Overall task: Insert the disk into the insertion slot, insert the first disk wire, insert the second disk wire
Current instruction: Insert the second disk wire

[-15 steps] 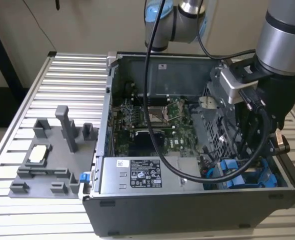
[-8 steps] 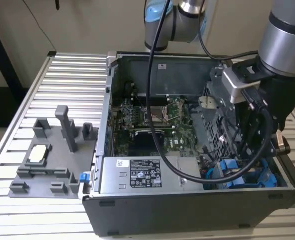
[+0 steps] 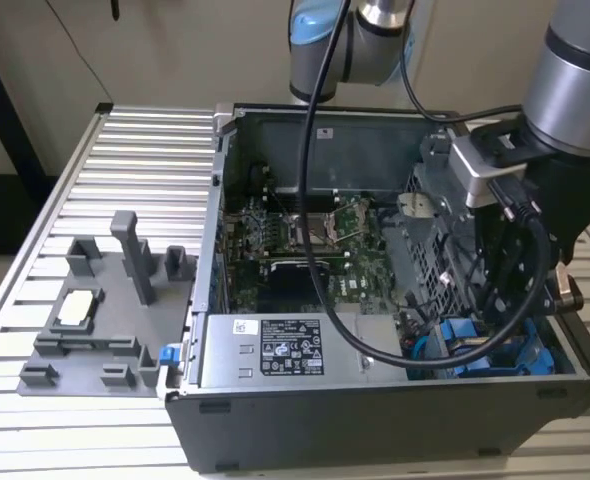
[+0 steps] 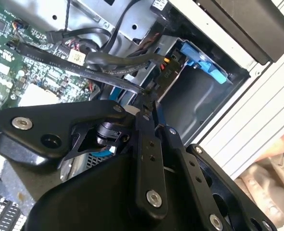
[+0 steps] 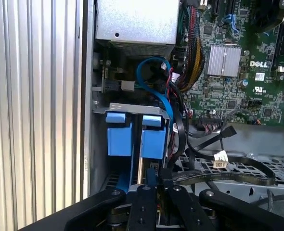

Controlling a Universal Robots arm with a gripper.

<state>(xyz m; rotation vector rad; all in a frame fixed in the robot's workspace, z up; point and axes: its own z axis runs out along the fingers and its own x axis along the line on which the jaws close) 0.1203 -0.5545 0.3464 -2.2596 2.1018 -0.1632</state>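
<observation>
The disk's blue carrier (image 5: pixel 154 139) sits inside the grey sheet-metal insertion slot (image 5: pixel 132 109), with a like blue frame (image 5: pixel 119 134) beside it. In the exterior view the blue frames (image 3: pixel 495 355) show low in the case's corner at that view's right, under the arm's wrist (image 3: pixel 535 190). My gripper (image 5: pixel 156 175) hangs just off the disk's rear end. In the second wrist view the gripper (image 4: pixel 150 98) has its black fingers (image 4: pixel 147 144) pinched together on a black wire connector (image 4: pixel 151 89). Its flat black cable (image 4: pixel 108 79) trails toward the motherboard.
The open black computer case (image 3: pixel 275 420) stands on a ribbed aluminium table (image 3: pixel 145 150). A green motherboard (image 5: pixel 238 72), a blue cable loop (image 5: pixel 149 79), black cable bundles (image 5: pixel 228 173) and the perforated grey cage (image 3: pixel 430 250) crowd the bay. A grey fixture (image 3: pixel 95 320) lies at the exterior view's left.
</observation>
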